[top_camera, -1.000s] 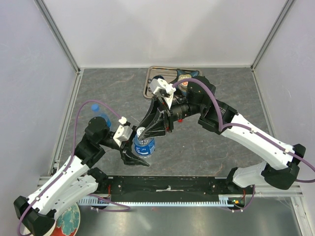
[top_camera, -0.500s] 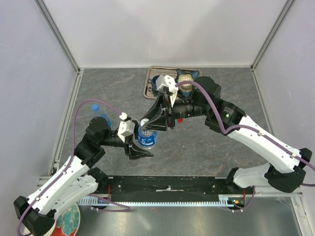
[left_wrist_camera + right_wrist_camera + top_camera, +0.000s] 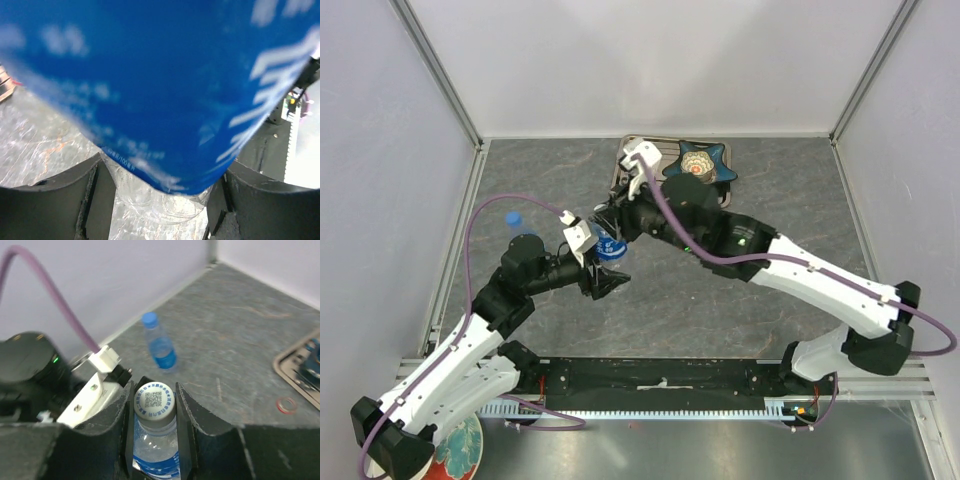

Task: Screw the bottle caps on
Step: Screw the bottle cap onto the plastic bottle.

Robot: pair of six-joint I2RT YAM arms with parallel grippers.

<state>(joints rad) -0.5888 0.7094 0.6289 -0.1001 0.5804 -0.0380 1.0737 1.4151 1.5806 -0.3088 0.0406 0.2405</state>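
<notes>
A clear bottle (image 3: 611, 249) with a blue label is held in the air left of the table's middle. My left gripper (image 3: 603, 268) is shut on its body. In the left wrist view the blue label (image 3: 165, 90) fills the frame between the dark fingers (image 3: 95, 175). My right gripper (image 3: 154, 402) is shut on the white cap (image 3: 154, 399), which sits on this bottle's neck and has a printed code on top. In the top view the right gripper (image 3: 608, 232) covers the cap. A second bottle (image 3: 159, 342) with a blue cap (image 3: 513, 218) stands alone further left.
A metal tray (image 3: 623, 165) lies at the back with a dark blue star-shaped dish (image 3: 705, 160) on it. A small red ring (image 3: 286, 405) lies on the table near the tray. Aluminium wall rails run along both sides.
Both grippers have carried the bottle away from the near edge, toward the back. The right arm has swung and stretched out lower over the table. The right grip has opened slightly; the left has not changed.
</notes>
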